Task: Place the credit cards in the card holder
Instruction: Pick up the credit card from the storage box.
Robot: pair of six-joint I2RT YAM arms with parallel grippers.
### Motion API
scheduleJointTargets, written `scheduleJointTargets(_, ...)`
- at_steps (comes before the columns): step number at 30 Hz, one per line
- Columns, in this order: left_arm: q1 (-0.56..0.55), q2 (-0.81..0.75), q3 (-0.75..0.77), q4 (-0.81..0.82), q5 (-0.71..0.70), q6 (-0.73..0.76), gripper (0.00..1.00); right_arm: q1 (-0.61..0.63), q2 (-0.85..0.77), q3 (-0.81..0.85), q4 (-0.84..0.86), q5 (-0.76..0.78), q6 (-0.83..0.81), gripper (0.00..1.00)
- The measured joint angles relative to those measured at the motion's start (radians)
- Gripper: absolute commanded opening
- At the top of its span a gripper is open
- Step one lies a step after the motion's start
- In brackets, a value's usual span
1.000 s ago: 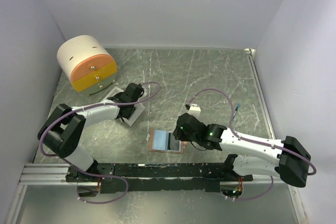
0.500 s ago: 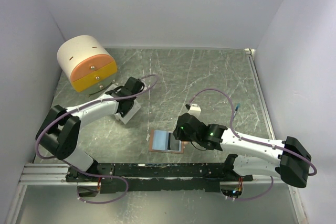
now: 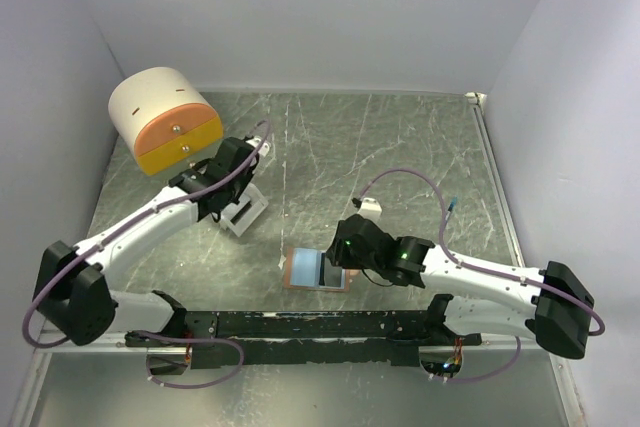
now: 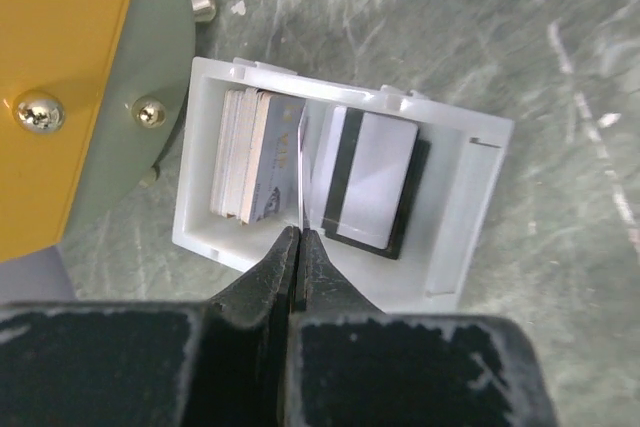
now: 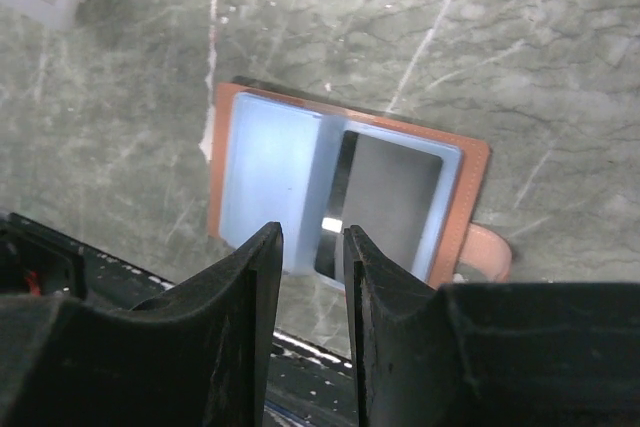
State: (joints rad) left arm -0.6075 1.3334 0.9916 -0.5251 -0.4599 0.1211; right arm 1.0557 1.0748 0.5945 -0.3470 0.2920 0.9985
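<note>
**Left claw** point(image 4: 300, 237): tips together, pinching one card point(image 4: 300, 172) that we see edge-on. It sits at the lower centre of the left wrist view, over the white box point(image 4: 470, 207).

**Cards:** a stack point(image 4: 255, 152) stands on edge at the box's left. A striped card point(image 4: 372, 182) lies flat at its right. The drawer unit point(image 4: 60, 67) fills the upper left.

**Holder** point(image 5: 270, 177): open, pale blue side up, at the centre of the right wrist view. A dark card point(image 5: 390, 192) is already in its right pocket. In the top view it lies at lower centre, well apart from the box.

**Right claw** point(image 5: 312, 247): fingers apart, empty, above the holder.

**Risks, as we judge them:**
- The pinch takes only the card's edge, so the card may swing or slip in transit.
- A neighbouring card could be dragged up by friction.
- The unpinned holder may slide when a card is pushed in, unless the right claw steadies it.
- A tilted card could miss the pocket mouth.

**Writing:** we see pale marks on the stack's outer card but cannot read them. No brand is legible.
</note>
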Motion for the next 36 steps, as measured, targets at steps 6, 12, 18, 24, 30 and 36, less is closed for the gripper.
scheduleJointTargets(6, 0.0, -0.113, 0.016, -0.03, 0.129, -0.135, 0.07, 0.0, -0.055, -0.016, 0.089, -0.043, 0.0, 0.3)
scheduleJointTargets(12, 0.0, -0.256, 0.002, -0.019, 0.353, -0.289, 0.07, 0.0, -0.136, -0.062, 0.209, -0.082, 0.018, 0.27)
scheduleJointTargets(18, 0.0, -0.353, -0.03, 0.006, 0.567, -0.413, 0.07, 0.0, -0.216, -0.098, 0.363, -0.129, 0.04, 0.29)
scheduleJointTargets(24, 0.0, -0.388, -0.097, 0.064, 0.822, -0.565, 0.07, 0.0, -0.224, -0.101, 0.495, -0.169, 0.065, 0.32)
scheduleJointTargets(30, 0.0, -0.46, -0.213, 0.187, 1.036, -0.723, 0.07, 0.0, -0.225, -0.102, 0.551, -0.174, 0.075, 0.36)
scheduleJointTargets(36, 0.0, -0.518, -0.274, 0.301, 1.132, -0.845, 0.07, 0.0, -0.227, -0.102, 0.575, -0.174, 0.084, 0.36)
